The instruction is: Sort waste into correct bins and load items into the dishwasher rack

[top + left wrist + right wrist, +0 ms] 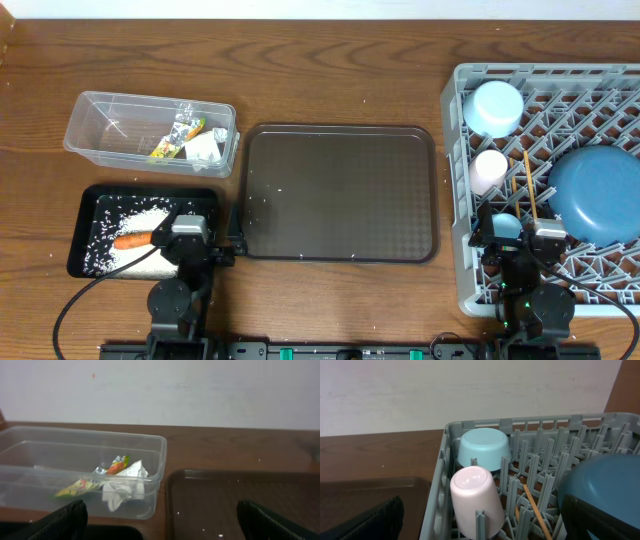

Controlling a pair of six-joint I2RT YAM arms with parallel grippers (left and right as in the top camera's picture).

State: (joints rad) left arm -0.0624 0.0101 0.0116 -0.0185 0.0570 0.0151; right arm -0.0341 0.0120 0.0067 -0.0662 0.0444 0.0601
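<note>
The clear tub (100, 125) at the back left holds the yellow-green wrapper (175, 140) and the crumpled tissue (205, 148); both also show in the left wrist view as the wrapper (80, 487) and tissue (122, 487). The black tray (85, 235) holds the carrot (132, 240) and rice (135, 212). In the grey rack (462, 190) sit the upturned light blue bowl (495, 108), pink cup (490, 170), chopsticks (528, 185), large blue bowl (597, 195) and a light blue cup (505, 228). My left gripper (195, 228) hangs open over the black tray's right end. My right gripper (520, 238) is open over the rack's front left, empty.
The dark brown serving tray (340, 190) lies bare between the bins and the rack, with a few white specks on it. In the right wrist view the pink cup (472, 495) lies just ahead of my fingers, with the bowl (482, 447) behind it.
</note>
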